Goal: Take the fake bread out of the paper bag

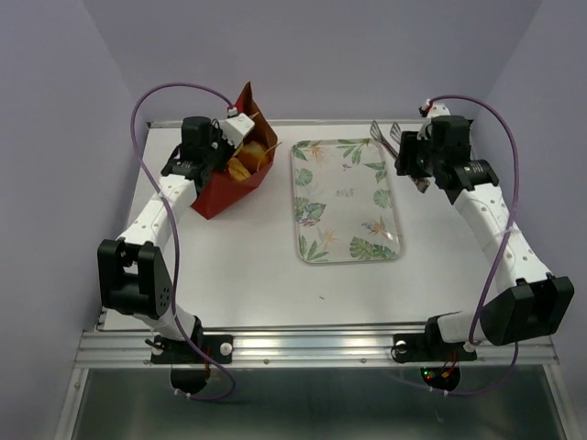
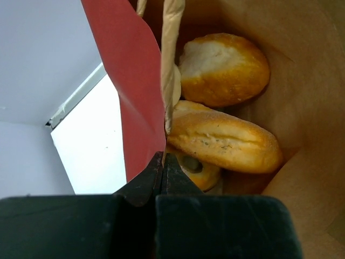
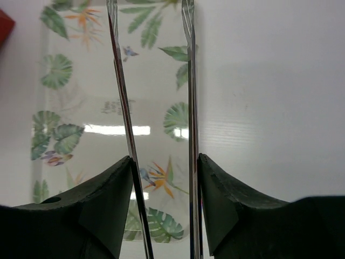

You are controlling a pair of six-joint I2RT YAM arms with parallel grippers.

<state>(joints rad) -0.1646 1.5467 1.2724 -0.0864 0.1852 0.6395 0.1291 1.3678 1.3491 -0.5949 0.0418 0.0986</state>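
Observation:
The dark red paper bag (image 1: 218, 191) stands at the back left with its mouth open. In the left wrist view its red wall (image 2: 132, 81) and brown inside (image 2: 307, 108) fill the frame. Fake bread lies inside: a round bun (image 2: 223, 67), an oblong loaf (image 2: 226, 140) and a ring-shaped bagel (image 2: 198, 168) under it. My left gripper (image 2: 162, 162) is shut on the bag's rim, beside a paper handle (image 2: 170, 54). My right gripper (image 3: 164, 162) is half open around a pair of metal tongs (image 3: 121, 97), both thin arms between its fingers, above the tray's right side.
A leaf-patterned rectangular tray (image 1: 347, 200) lies in the middle of the white table, with nothing on it. The tongs' tips (image 1: 385, 133) point toward the back wall near the tray's far right corner. Purple walls close in the table.

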